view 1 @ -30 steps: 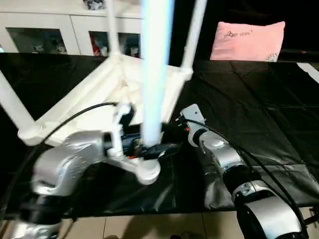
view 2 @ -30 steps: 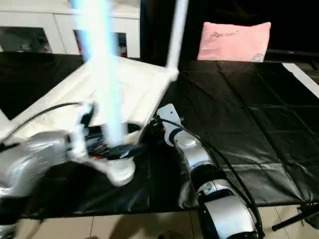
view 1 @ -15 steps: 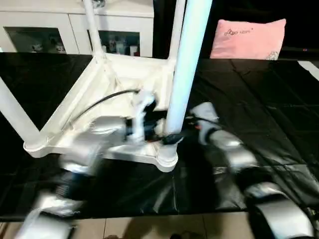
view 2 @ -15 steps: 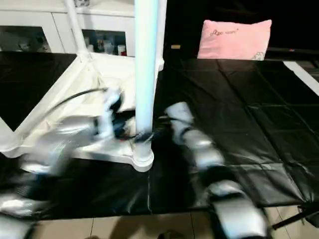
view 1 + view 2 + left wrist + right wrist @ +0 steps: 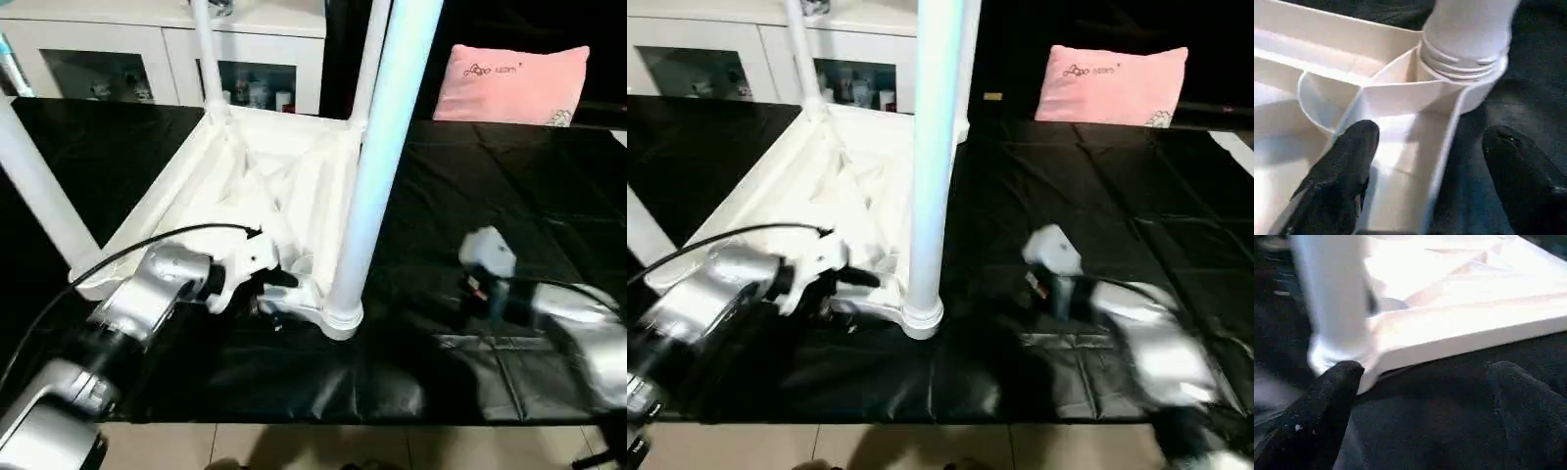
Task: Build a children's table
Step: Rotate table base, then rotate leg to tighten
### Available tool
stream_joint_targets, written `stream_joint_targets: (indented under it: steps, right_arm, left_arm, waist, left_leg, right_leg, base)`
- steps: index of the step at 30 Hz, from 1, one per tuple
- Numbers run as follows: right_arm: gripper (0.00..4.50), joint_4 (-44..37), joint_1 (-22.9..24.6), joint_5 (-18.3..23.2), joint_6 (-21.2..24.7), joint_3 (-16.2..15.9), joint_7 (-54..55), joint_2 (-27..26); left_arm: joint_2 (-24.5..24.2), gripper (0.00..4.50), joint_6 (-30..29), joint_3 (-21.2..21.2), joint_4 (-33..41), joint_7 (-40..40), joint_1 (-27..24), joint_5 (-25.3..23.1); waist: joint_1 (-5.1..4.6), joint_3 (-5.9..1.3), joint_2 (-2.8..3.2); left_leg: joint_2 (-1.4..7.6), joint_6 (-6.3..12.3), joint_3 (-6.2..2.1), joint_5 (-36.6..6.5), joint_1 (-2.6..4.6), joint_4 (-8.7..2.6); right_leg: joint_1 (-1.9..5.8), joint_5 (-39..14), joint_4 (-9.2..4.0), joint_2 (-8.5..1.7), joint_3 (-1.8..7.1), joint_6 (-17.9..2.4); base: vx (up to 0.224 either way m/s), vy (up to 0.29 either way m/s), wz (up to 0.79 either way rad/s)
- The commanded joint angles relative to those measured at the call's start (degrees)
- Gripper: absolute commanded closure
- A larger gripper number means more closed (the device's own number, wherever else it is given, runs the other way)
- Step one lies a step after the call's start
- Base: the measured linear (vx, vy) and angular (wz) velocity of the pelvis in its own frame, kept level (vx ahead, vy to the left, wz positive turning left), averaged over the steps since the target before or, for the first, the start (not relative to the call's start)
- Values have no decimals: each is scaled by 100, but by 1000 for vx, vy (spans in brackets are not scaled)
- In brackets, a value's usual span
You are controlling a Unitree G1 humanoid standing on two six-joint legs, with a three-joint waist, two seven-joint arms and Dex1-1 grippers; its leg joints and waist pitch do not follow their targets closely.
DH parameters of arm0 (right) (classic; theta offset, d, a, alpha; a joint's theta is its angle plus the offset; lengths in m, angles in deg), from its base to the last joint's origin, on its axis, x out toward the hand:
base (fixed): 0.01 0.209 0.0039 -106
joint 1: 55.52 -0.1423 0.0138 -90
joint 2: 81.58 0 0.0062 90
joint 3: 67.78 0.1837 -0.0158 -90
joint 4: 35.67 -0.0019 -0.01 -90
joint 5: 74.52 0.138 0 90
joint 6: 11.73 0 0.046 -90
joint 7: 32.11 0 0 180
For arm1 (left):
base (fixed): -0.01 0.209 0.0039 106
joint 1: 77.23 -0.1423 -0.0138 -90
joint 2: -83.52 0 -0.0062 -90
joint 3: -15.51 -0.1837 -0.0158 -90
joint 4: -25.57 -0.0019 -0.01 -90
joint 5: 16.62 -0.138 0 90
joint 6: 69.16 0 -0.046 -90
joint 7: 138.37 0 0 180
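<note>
Legs run off the top so their ends are cut off. Upside-down tabletop (image 5: 257,181) sits on a black sheet (image 5: 470,186), cabinet (image 5: 147,59) and pink pillow (image 5: 516,84) behind. Left gripper (image 5: 1425,166) straddles the tabletop's edge with fingers apart, near the closest leg (image 5: 377,166); right gripper (image 5: 1420,396) is wide open, off it

The pink pillow (image 5: 511,84) bears small dark script, perhaps a logo, too blurred to read.

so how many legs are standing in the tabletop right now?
4. Near-right leg in the corner socket closest to the left gripper; near-left leg at the left edge; far-left leg and far-right leg by the cabinet. None looks hidden.
</note>
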Motion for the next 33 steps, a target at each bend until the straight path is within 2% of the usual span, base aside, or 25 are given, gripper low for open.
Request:
stream_joint_targets:
  steps: [1,2,3,4,5,9,15,18,19,22,25,29,33]
  right_arm:
    - [0,-312,67,177,215,74,-226,118]
    - [0,-366,84,208,252,73,-242,139]
    - [0,-501,124,301,359,62,-287,193]
    - [0,-567,140,337,396,38,-318,219]
    - [0,-684,169,388,479,9,-313,266]
    - [0,-808,182,385,607,-8,-287,303]
    - [0,-947,199,461,801,-10,-337,331]
    - [0,-1014,218,518,896,-43,-366,362]
    - [0,-1017,212,531,931,-64,-375,362]
    - [0,-998,191,526,973,-146,-419,333]
    - [0,-928,138,495,966,-199,-419,282]
    - [0,-735,-2,454,974,-285,-409,152]
    - [0,-517,-138,353,897,-445,-430,83]
  left_arm:
    - [78,99,293,-40,-323,51,221,-181]
    - [104,99,341,-35,-410,62,264,-196]
    - [169,116,449,-22,-629,101,375,-222]
    - [199,128,498,-25,-769,164,453,-232]
    - [230,136,643,-54,-1035,299,580,-286]
    - [264,173,855,-98,-1479,541,785,-367]
    - [297,220,998,-196,-1828,1010,959,-492]
    - [369,227,1153,-183,-2088,1117,1067,-562]
    - [400,250,1186,-159,-2156,1139,1099,-563]
    - [461,262,1239,-117,-2261,1194,1154,-552]
    - [504,295,1254,-84,-2289,1241,1170,-536]
    - [579,305,1307,-22,-2397,1340,1211,-544]
    - [639,343,1375,17,-2522,1420,1243,-550]
  waist:
    - [28,-403,30]
    - [30,-404,30]
    - [30,-401,56]
    - [40,-402,40]
    - [51,-408,59]
    - [75,-409,56]
    - [109,-417,76]
    - [121,-416,93]
    - [126,-415,92]
    - [129,-413,82]
    - [134,-415,79]
    - [131,-413,75]
    - [123,-423,78]
  left_leg:
    - [81,210,-29,-1462,4,-390]
    - [77,217,-23,-1448,10,-384]
    - [69,226,-17,-1448,12,-375]
    - [64,238,-10,-1452,22,-367]
    - [75,231,-24,-1456,24,-375]
    - [81,187,-32,-1467,30,-385]
    - [95,179,-33,-1393,29,-391]
    - [101,162,-34,-1412,33,-391]
    - [100,159,-36,-1416,34,-391]
    - [105,149,-37,-1449,36,-392]
    - [109,148,-37,-1431,33,-391]
    - [98,150,-33,-1437,32,-386]
    - [103,140,-35,-1375,30,-388]
  right_leg:
    - [313,-1982,-525,-375,259,-824]
    - [305,-2013,-532,-378,255,-825]
    - [298,-2068,-552,-380,254,-837]
    - [294,-2100,-565,-375,254,-813]
    - [296,-2131,-549,-383,250,-824]
    - [297,-2145,-553,-389,241,-813]
    - [314,-1791,-527,-401,252,-980]
    - [324,-1729,-517,-414,254,-1038]
    - [330,-1711,-517,-411,251,-1046]
    - [330,-1739,-515,-422,253,-1062]
    - [334,-1762,-519,-428,255,-1078]
    - [331,-1800,-528,-425,251,-1078]
    - [335,-1605,-500,-420,248,-1157]
  base:
    - [0,0,0]
    - [0,0,0]
    - [0,0,0]
    - [0,0,0]
    - [0,0,0]
    - [0,0,0]
    - [0,0,0]
    - [0,0,0]
    - [0,0,0]
    - [0,0,0]
    - [0,0,0]
    - [0,0,0]
    - [0,0,0]
